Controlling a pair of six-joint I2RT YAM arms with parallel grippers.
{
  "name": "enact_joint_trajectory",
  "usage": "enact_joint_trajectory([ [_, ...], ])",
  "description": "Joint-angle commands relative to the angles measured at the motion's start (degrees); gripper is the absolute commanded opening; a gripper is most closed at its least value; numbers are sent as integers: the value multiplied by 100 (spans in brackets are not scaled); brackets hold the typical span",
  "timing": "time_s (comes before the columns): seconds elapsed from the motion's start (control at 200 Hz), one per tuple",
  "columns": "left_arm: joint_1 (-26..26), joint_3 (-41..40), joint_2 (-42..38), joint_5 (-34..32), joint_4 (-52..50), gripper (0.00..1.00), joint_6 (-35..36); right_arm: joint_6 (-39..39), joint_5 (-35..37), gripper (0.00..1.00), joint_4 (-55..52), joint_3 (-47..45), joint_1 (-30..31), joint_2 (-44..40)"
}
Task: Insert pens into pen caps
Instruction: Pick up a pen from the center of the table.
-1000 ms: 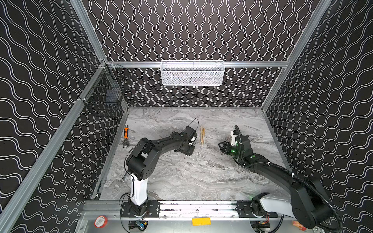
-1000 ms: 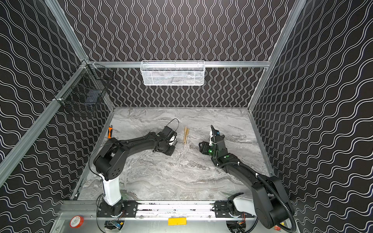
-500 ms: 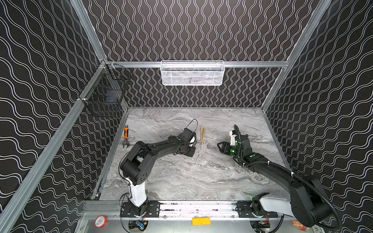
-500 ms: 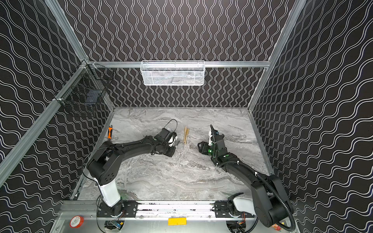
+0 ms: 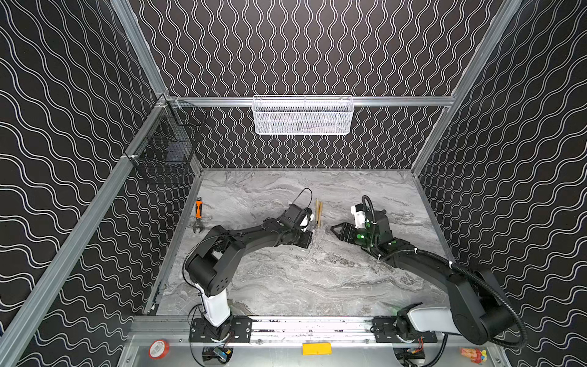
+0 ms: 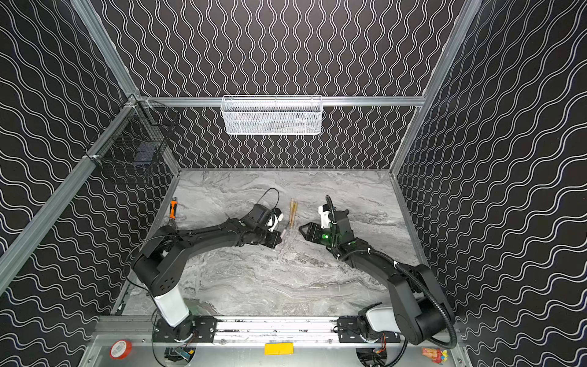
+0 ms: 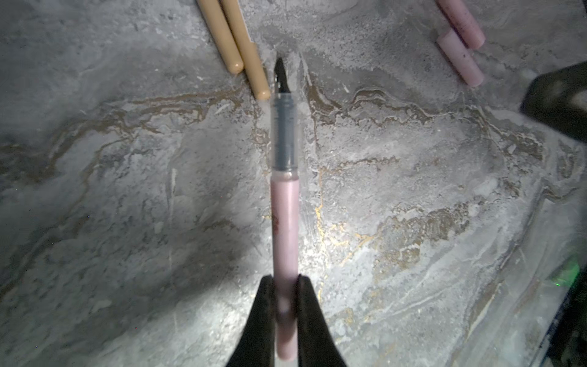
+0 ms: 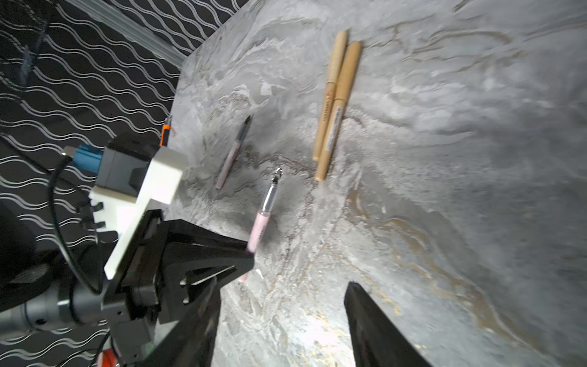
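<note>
Left of centre in a top view, our left gripper [image 6: 279, 240] clamps a pink pen [image 7: 285, 222] with a clear grip and a bare dark nib. At centre, two tan pens [image 5: 318, 211] lie touching. Our right gripper [image 5: 333, 228] gapes empty.

Left hand [image 7: 282, 281] clamped tight; right hand [image 8: 284, 286] spread, pointing toward it.

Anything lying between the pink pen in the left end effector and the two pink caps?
Nothing: in the left wrist view, only bare marble table shows between the held pink pen and the pink caps.
</note>
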Motion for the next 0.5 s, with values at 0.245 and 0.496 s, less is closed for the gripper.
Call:
enact_joint_trajectory([
  [0.245,-101,1,-225,300,409,12,-224,467,-498,57,667,189,64,438],
  [0.496,-177,-31,-333,381,434,12,-262,607,-585,52,797,359,73,668],
])
